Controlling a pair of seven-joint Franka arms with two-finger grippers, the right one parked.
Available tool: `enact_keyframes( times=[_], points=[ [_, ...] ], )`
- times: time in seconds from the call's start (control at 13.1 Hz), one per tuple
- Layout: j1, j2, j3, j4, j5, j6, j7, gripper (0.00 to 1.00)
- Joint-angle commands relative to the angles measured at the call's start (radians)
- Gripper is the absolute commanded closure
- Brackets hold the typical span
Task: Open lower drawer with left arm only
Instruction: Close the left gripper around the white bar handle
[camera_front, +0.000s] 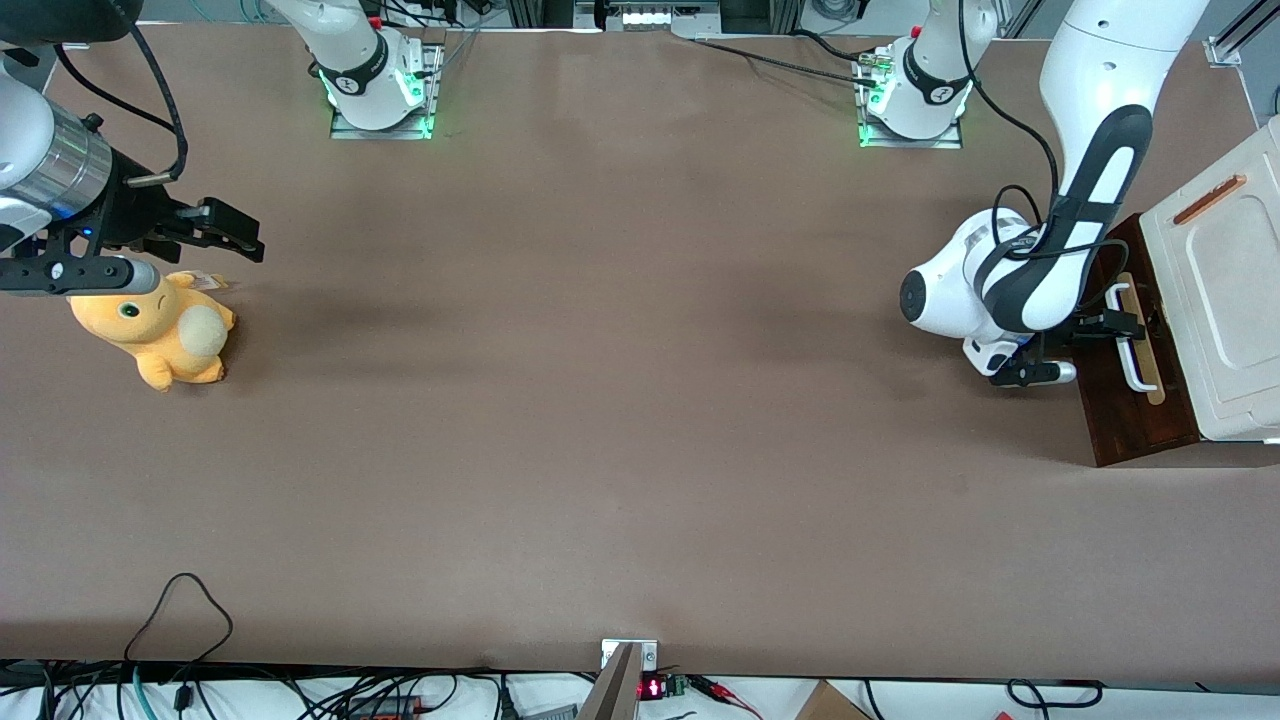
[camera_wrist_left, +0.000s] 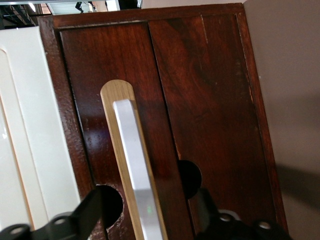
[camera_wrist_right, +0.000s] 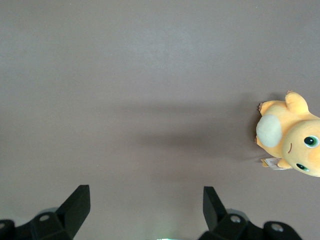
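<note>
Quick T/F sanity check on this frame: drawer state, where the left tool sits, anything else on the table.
1. The lower drawer is pulled out far enough to show its pale wood inside. False: only its dark brown front shows; no interior is visible.
2. The left arm's tool has its fingers open on either side of the white bar handle. True.
3. The handle sits on a tan strip. True.
4. The tool is gripping the orange-brown handle on the cream-white panel. False: it is at the drawer's white bar handle.
5. A yellow plush toy lies toward the working arm's end of the table. False: it lies toward the parked arm's end.
</note>
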Motion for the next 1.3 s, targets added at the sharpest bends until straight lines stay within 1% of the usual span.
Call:
enact_keyframes(
  times=[0.0, 0.23, 0.38, 0.46, 0.69, 0.76, 0.99, 1.22],
  points=[
    [0.001, 0.012, 0.007, 0.006, 0.041, 0.002, -0.015, 0.26],
    [0.001, 0.013, 0.023, 0.006, 0.057, 0.002, -0.015, 0.26],
    [0.001, 0.016, 0.024, 0.006, 0.063, 0.008, -0.021, 0.28],
    [0.001, 0.019, 0.026, 0.006, 0.061, 0.012, -0.022, 0.33],
    [0.001, 0.021, 0.032, 0.006, 0.063, 0.018, -0.022, 0.53],
    [0.001, 0.021, 0.032, 0.006, 0.063, 0.018, -0.022, 0.55],
    [0.001, 0.026, 0.034, 0.004, 0.063, 0.018, -0.022, 0.56],
    [-0.001, 0.027, 0.034, 0.004, 0.063, 0.017, -0.022, 0.78]
  ],
)
